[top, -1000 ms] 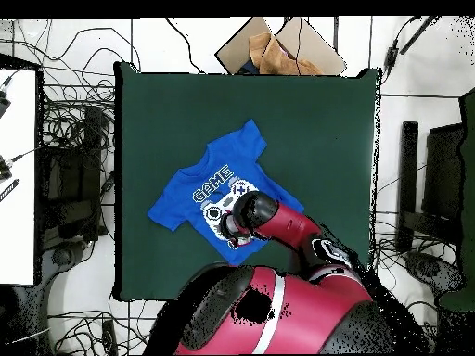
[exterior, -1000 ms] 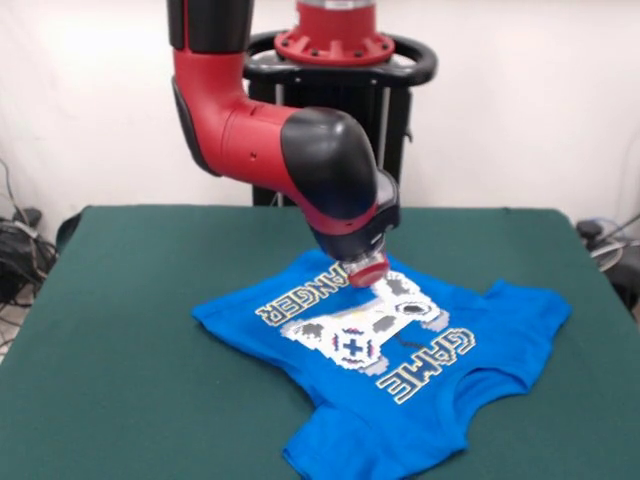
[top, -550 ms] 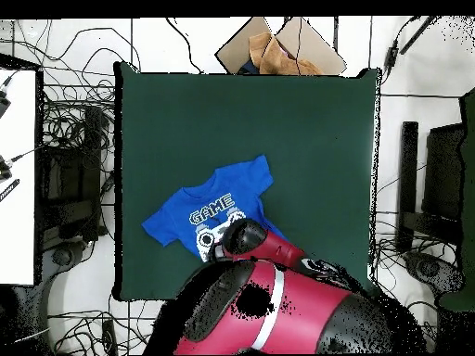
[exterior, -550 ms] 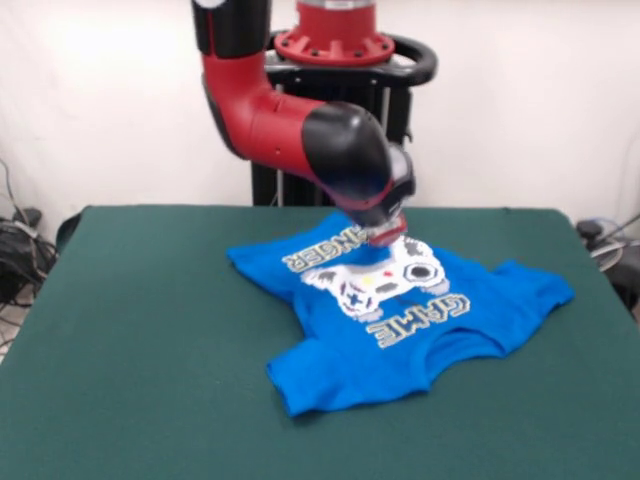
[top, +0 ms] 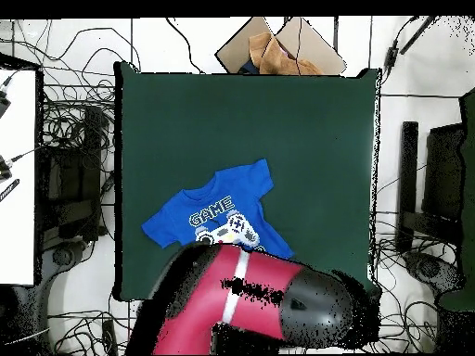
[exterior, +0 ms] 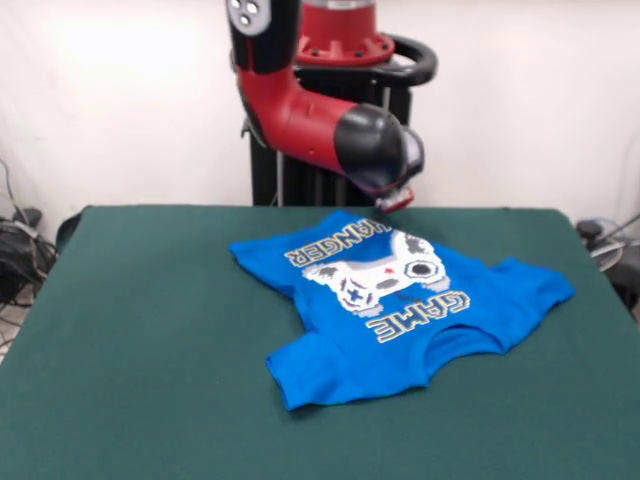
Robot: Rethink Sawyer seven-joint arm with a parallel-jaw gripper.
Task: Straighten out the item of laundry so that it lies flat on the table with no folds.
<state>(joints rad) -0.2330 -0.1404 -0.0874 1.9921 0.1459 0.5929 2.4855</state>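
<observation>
The item of laundry [exterior: 400,310] is a bright blue T-shirt lying print side up on the green table [exterior: 150,330], right of the middle. Its white controller print and "GAME" lettering show, and its cloth is rumpled around the controller print. My gripper [exterior: 395,200] hangs in the air just beyond the shirt's far edge, clear of the cloth and holding nothing. From overhead the shirt [top: 213,218] lies at the table's [top: 306,139] lower left, and the red arm [top: 250,297] covers its lower edge and hides the gripper.
A cardboard box [top: 278,46] sits beyond the table's top edge in the overhead view. Cables [top: 74,139] lie on the floor around the table, and a white surface [top: 17,176] stands at the left.
The gripper dragged the shirt toward the pedestal, then lifted off it and drew back. The shirt now rests with nothing touching it.
</observation>
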